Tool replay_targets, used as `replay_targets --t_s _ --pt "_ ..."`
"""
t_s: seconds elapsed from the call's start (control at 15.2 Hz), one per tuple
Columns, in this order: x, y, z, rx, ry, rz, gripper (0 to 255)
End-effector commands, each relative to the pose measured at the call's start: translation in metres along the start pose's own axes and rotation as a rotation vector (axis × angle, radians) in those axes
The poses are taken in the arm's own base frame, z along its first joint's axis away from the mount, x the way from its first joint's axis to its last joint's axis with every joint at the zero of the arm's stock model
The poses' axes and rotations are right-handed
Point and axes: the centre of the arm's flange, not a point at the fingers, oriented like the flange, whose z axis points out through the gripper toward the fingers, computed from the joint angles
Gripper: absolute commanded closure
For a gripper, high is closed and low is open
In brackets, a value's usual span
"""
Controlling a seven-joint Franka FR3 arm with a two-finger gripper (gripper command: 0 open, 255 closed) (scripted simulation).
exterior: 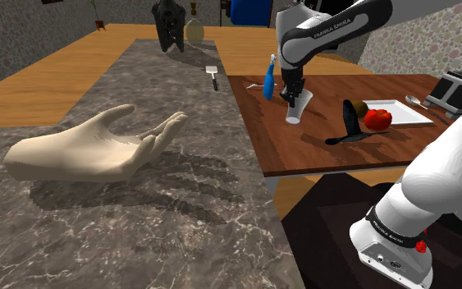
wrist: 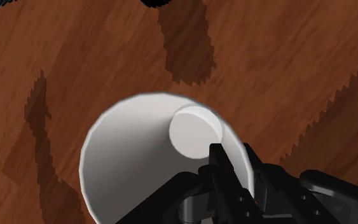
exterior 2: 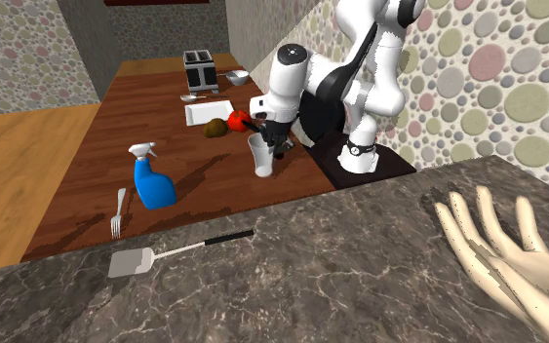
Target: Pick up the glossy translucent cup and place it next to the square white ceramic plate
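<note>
We read FRANKA EMIKA on the arm (exterior: 333, 34) — its gripper (exterior: 295, 97) pinches the rim of the tilted white cup (exterior: 299, 109) over the table (exterior: 319, 152).

The tapered white cup (wrist: 136, 149) looks smooth, matt and opaque, the reddish-brown wooden desk (wrist: 75, 51) shows streaky grain with a dull finish, and the grey white-veined marble desk (exterior: 180, 217) at the shoulder view's lower left looks smooth.
</note>
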Motion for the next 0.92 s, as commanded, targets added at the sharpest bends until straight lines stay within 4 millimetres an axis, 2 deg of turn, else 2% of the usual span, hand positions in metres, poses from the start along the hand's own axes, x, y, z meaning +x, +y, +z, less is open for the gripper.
replay_targets --t_s 0.0,0.86 --pt "0.000 0.002 -0.010 0.000 0.000 0.000 255" --pt "-0.009 0.020 -0.076 0.000 0.000 0.000 255"
